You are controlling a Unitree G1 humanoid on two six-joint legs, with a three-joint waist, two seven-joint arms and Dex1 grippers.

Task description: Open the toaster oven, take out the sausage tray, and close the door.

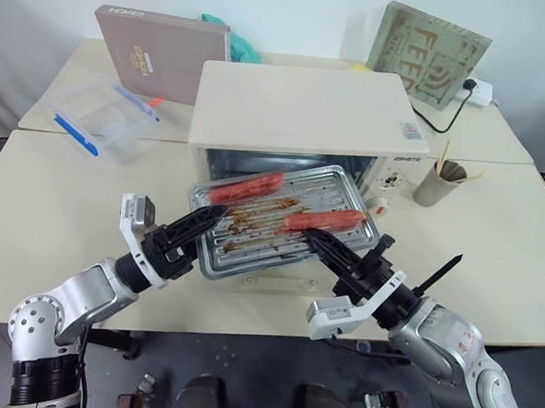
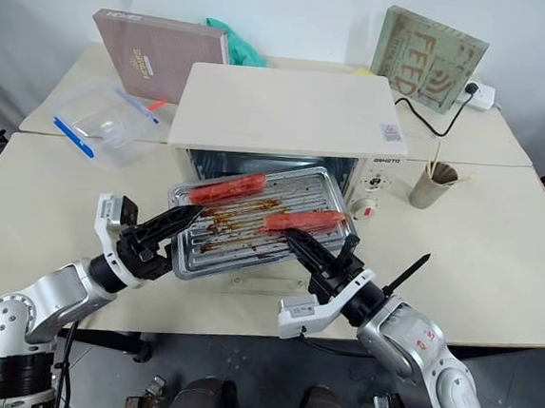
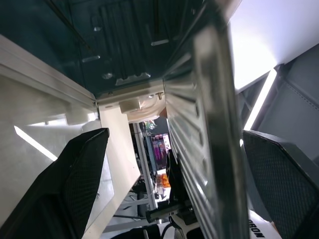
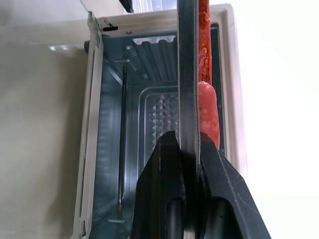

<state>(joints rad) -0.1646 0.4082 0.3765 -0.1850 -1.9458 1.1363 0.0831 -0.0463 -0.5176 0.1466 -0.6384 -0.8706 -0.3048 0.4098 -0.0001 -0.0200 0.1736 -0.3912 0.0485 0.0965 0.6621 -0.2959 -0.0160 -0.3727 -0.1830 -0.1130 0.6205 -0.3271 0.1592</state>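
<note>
The toaster oven (image 1: 304, 121) is seen in the middle of the cream surface (image 1: 50, 242), and its door (image 1: 266, 282) is folded down flat in front of it. The sausage tray (image 1: 285, 226) is held up in the air just in front of the oven's open mouth, above the door. Two red sausages (image 1: 246, 187) are seen lying on the tray.

The right pincer (image 1: 319, 243) is clenched on the tray's front rim, at the corner nearer the oven's knobs. In the right wrist view the thin rim is seen squeezed between the two black fingers (image 4: 162, 189).

The left pincer (image 1: 209, 220) is spread wide at the tray's other front corner. One finger is seen on each side of the rim, but it cannot be told whether they touch it.

A brown box (image 1: 162, 53) and a clear plastic container (image 1: 103, 118) are seen beside the oven on the side away from its knobs. A paper cup (image 1: 439, 182) is seen beside the knobs.
</note>
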